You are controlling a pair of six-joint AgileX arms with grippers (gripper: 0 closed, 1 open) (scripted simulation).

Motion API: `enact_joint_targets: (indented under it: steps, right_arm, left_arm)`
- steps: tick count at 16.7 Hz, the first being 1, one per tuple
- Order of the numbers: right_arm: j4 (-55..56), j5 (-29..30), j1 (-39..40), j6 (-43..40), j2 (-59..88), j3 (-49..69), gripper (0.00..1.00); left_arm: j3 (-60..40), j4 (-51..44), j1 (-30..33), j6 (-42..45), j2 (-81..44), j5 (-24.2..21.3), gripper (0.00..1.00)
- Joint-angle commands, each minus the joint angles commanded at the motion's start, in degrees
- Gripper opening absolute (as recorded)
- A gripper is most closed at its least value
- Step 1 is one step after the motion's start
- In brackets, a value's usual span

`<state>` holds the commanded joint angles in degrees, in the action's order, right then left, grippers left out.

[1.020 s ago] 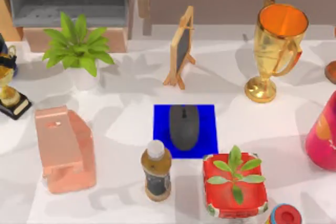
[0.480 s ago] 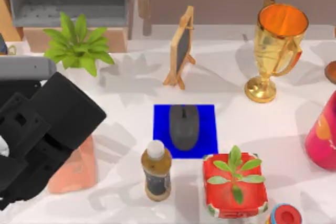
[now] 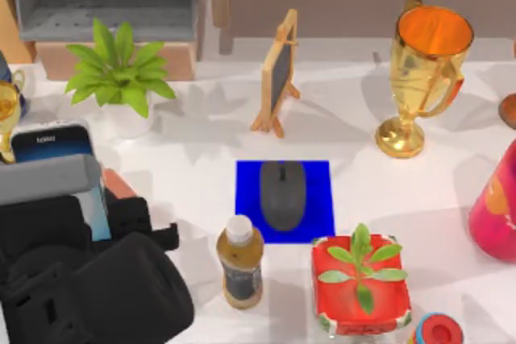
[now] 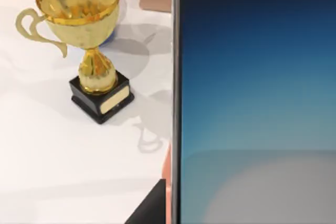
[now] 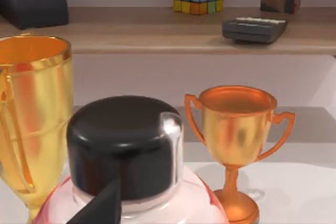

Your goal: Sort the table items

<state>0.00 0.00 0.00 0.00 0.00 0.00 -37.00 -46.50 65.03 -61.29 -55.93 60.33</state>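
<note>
**Left arm: seat the smartphone on the pink stand**

1. The left claw point(image 3: 81, 223) sits at the pink stand point(image 3: 117, 184), under the arm's black body. You cannot tell from these views whether it is clamped on the smartphone point(image 3: 68, 175) or apart. Confirm the grip before moving.
2. The smartphone stands over the pink stand, screen glowing blue to white. In the left wrist view its black edge point(image 4: 176, 98) runs straight up, with a sliver of stand beside it.
3. Judged from this, the step in hand is seating the phone. Lower it squarely against the stand's back and let go only once it rests there.
4. Keep clear of the small gold trophy point(image 4: 92, 35), near the stand on the surface point(image 3: 193, 183).
5. The computer mouse point(image 3: 282, 195) lies on the blue mat point(image 3: 322, 175), well apart from the stand.

**Hidden or cut off**
- Most of the stand, and the phone's lower end, are covered by the arm.
- The right arm is parked near the pink bottle point(image 3: 496, 207), whose black cap point(image 5: 123, 129) is close to its wrist camera.
</note>
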Motion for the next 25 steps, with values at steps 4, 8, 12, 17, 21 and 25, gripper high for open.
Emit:
enact_joint_targets:
  steps: [4, 8, 12, 17, 21, 25]
  right_arm:
    - [0.00, 0.00, 0.00, 0.00, 0.00, 0.00, 1.00]
    - [0.00, 0.00, 0.00, 0.00, 0.00, 0.00, 1.00]
    - [0.00, 0.00, 0.00, 0.00, 0.00, 0.00, 1.00]
    - [0.00, 0.00, 0.00, 0.00, 0.00, 0.00, 1.00]
    - [0.00, 0.00, 0.00, 0.00, 0.00, 0.00, 1.00]
    - [0.00, 0.00, 0.00, 0.00, 0.00, 0.00, 1.00]
  left_arm:
    - [-0.15, -0.11, -0.22, 0.15, -0.23, -0.10, 0.00]
    - [-1.62, 3.13, 1.38, 3.46, 0.02, -2.88, 0.00]
    - [-3.76, 12.34, 3.56, 12.29, 0.53, -8.18, 0.00]
    - [-3.28, 19.64, 2.07, 18.60, 0.17, -10.87, 0.00]
    - [0.93, 24.91, -5.82, 21.23, 0.83, -11.84, 0.00]
    - [7.18, 26.98, -13.81, 22.42, -0.46, -8.79, 0.00]
